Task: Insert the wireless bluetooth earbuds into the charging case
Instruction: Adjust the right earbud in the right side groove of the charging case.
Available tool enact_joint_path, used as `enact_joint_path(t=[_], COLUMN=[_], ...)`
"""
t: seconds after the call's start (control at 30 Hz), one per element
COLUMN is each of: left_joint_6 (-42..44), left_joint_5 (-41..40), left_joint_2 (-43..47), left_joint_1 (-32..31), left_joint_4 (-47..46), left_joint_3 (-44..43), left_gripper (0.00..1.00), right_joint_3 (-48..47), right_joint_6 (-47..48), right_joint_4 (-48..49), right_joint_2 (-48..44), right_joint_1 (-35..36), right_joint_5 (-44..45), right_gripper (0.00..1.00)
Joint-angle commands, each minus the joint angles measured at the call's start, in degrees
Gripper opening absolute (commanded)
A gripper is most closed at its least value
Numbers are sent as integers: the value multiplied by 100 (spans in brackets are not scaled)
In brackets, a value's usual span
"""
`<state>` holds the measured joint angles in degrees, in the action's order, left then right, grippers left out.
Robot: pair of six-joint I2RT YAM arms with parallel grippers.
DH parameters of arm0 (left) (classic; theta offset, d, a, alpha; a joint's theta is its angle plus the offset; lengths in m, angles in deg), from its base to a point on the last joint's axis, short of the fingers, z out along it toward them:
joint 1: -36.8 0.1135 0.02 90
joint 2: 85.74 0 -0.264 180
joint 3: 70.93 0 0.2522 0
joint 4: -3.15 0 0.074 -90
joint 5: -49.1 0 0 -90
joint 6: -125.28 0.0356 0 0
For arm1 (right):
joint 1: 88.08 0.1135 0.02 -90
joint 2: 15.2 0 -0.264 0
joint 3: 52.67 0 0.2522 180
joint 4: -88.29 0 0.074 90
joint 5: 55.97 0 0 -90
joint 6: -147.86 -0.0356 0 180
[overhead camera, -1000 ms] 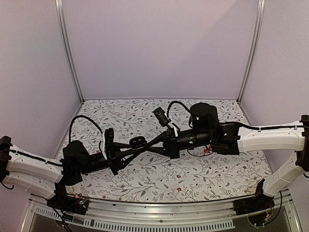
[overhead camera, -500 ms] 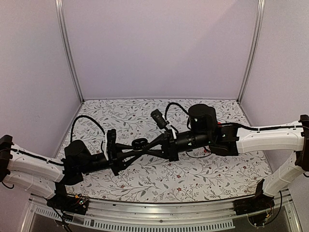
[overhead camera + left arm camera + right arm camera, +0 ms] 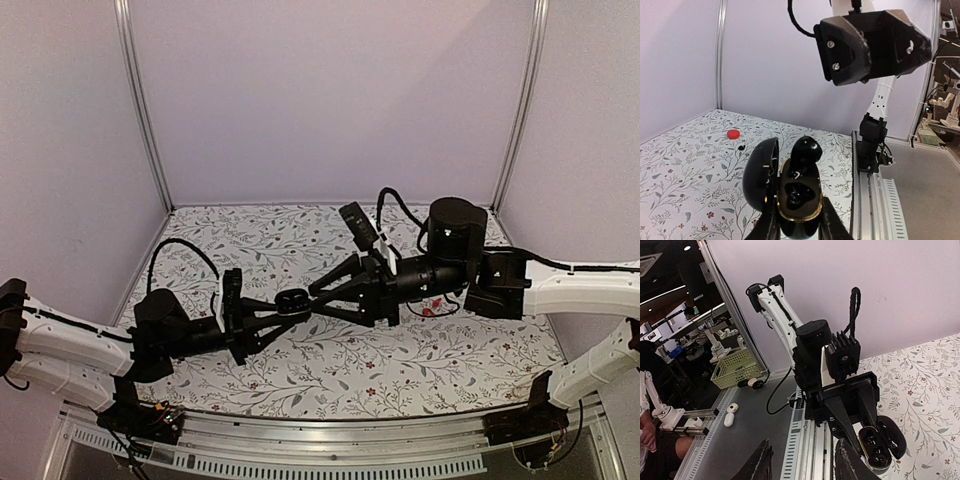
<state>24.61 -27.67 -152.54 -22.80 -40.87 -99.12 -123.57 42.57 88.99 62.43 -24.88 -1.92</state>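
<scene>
My left gripper [image 3: 283, 308] is shut on the open black charging case [image 3: 799, 200] and holds it above the table, with the lid [image 3: 760, 175] swung to the left. A glossy black earbud [image 3: 806, 152] stands up out of the case's far socket; the near socket looks empty. My right gripper [image 3: 315, 300] is open and empty, with its fingertips just right of the case [image 3: 290, 299]. The right wrist view shows the case [image 3: 872, 445] ahead of the spread fingers [image 3: 760, 465]. A small red cap [image 3: 732, 134] lies on the table, and red bits [image 3: 432, 308] show under the right arm.
A tiny black piece [image 3: 741, 148] lies next to the red cap. The table's flowered cloth [image 3: 330, 370] reaches the purple walls at the back and sides. The right arm's base and rail [image 3: 870, 150] stand at the table edge.
My right gripper was closed at the case; it has drawn back to the right and opened. The black earbud stays in the case. The left arm has hardly moved.
</scene>
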Motion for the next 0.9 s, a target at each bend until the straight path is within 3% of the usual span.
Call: enact_joint_path(t=[0.0,0.33,0.6,0.87], left_joint_6=[-46,-192,-239,-250], left_joint_5=[412,1223,1422,1469], left_joint_2=[-4,-27,-176,-292], left_joint_1=[95,111,114,110], left_joint_4=[-79,-78,-87,-122], left_joint_3=[-190,-277,-371,-411], left_gripper=[0,0,0,0], right_joint_3=[264,161,61,-89], right_joint_6=[202,1008,1159,1208], right_joint_4=[-341,-1569,-1661,-1742], right_joint_2=[-332,-440,-247,-27], right_joint_1=[-169,-227,-220,-130], right_joint_5=[337,989,792,862], right_gripper=[46,60,75,78])
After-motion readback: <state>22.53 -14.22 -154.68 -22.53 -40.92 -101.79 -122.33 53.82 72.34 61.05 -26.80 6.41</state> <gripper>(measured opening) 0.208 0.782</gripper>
